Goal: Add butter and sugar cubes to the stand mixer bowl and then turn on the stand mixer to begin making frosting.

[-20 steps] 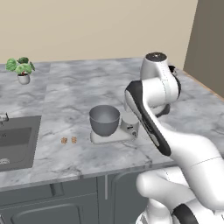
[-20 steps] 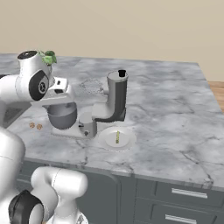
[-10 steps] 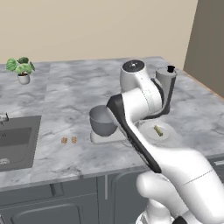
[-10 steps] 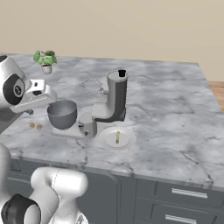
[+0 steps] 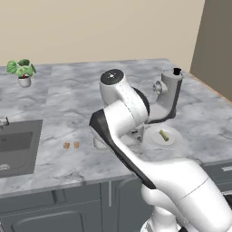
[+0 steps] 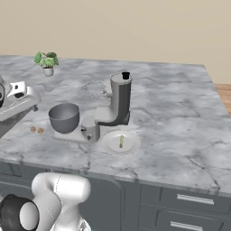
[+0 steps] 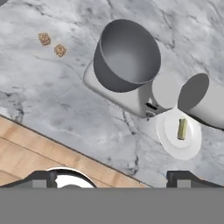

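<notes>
No readable brand, label or writing on any item.

Butter point(image 7: 182, 128): small pale yellow-green stick, lying flat on a round white plate point(image 7: 168, 139), roughly centred on it. In the right base view the butter point(image 6: 121, 141) sits on the plate point(image 6: 110, 145) at 5 o'clock from the stand mixer, plate rim just beside the mixer base.

Sugar cubes point(image 7: 52, 44): two tiny tan-orange cubes, close together but apart, on bare marble counter point(image 7: 52, 100). In the hand view they lie at 10 o'clock from the bowl, well clear of it. In the left base view the sugar cubes point(image 5: 71, 145) sit between the sink point(image 5: 16, 147) and the arm.

Stand mixer bowl point(image 7: 127, 55): deep grey metal, smooth rim, interior empty, seated on the flat whitish base. In the right base view the bowl point(image 6: 64, 118) is at 9 o'clock from the mixer column.

Stand mixer point(image 6: 116, 104): grey boxy upright column, black knob on top, whitish base plate under the bowl.

Gripper point(image 7: 112, 176): two dark finger tips point(image 7: 40, 178) at the bottom edge of the hand view, set far apart, jaws wide, nothing between them. It hangs above the counter edge, apart from all task items.

Potted plant point(image 6: 46, 62) at the far counter side, 11 o'clock from the mixer.
</notes>
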Motion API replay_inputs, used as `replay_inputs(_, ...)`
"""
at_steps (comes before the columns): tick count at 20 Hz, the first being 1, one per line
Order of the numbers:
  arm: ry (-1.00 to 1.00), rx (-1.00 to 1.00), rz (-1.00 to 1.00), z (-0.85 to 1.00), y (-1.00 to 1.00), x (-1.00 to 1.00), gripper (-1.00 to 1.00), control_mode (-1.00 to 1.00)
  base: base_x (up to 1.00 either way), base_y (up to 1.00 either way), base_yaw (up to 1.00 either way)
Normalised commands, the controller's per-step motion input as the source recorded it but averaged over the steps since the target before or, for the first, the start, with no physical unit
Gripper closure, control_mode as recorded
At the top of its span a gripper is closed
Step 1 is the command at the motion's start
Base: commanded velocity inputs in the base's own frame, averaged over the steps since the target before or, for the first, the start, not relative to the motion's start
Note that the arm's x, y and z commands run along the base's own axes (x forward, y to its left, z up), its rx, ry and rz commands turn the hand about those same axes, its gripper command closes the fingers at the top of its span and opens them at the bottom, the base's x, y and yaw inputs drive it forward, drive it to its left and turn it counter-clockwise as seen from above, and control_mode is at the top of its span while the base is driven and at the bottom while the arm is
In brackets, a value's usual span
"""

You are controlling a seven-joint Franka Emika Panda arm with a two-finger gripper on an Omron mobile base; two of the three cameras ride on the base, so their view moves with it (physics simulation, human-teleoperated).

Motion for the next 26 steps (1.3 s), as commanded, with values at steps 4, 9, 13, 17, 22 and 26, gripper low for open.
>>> replay_inputs(4, 0.0, -0.08, 0.1, 0.0, 0.52, -0.06, -1.0, -1.0, 0.0, 0.0, 0.0)
replay_inputs(9, 0.0, -0.05, 0.09, -0.03, 0.47, -0.01, -1.0, -1.0, 0.0, 0.0, 0.0)
replay_inputs(13, 0.0, 0.0, 0.05, -0.11, 0.39, 0.0, -1.0, -1.0, 0.0, 0.0, 0.0)
replay_inputs(17, 0.03, 0.0, 0.03, -0.22, 0.33, 0.0, -1.0, -1.0, 0.0, 0.0, 0.0)
replay_inputs(22, 0.11, 0.02, 0.04, -0.38, 0.27, 0.17, -1.0, -1.0, 0.0, 0.0, 0.0)
replay_inputs(26, 0.18, 0.02, 0.04, -0.36, 0.26, 0.41, -1.0, -1.0, 0.0, 0.0, 0.0)
